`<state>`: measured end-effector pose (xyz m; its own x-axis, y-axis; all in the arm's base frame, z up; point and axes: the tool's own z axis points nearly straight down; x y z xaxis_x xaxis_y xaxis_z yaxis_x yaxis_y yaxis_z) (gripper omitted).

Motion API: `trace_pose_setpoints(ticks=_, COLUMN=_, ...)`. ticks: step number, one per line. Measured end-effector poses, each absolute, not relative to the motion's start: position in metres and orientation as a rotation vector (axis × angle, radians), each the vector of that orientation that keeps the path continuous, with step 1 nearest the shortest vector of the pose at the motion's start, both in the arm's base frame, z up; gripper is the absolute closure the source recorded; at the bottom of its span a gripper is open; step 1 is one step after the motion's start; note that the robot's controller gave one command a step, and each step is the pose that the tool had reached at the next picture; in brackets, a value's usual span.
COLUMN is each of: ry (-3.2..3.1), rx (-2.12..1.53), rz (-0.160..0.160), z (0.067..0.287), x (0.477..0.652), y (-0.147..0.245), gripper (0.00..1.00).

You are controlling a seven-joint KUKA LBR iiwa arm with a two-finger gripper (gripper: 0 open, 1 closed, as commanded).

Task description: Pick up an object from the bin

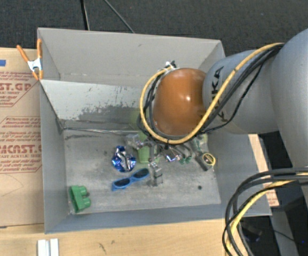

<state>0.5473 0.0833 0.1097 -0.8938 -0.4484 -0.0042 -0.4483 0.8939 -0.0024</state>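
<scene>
Looking down into the grey bin point(52, 143), I have the arm point(287, 89) reaching in from the right of the frame. Its orange wrist cover point(178, 103) and looped yellow-and-black cables point(147, 97) sit over the middle of the floor and hide most of the tool below. What I can make out of the gripper point(154, 172) is a pale metal part poking out under the cover's lower edge, just right of centre, low over the bin floor. Whether it is open or closed I cannot tell from this angle, and I see nothing clearly clamped in it. Its tip sits just beside the right end of a blue glasses-shaped piece point(128, 183), which lies flat on the floor slanting toward the lower left; whether the two touch I cannot tell. Just up and left of that piece lies a crumpled blue-and-white wrapper point(122, 159). Beside the wrapper, close against the gripper's left side, is a small light-green cylinder point(143, 154). To the right, under the cover's edge, is a little heap of green and metal bits with a yellow ring point(209, 160) at its right end. A green block point(80, 198) sits well apart in the lower left corner of the bin.
</scene>
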Motion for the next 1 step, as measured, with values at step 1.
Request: trace_pose_setpoints(ticks=1, ry=3.026, rx=-0.775, rz=0.003, z=0.0724, x=0.5357, y=0.1060, gripper=0.00)
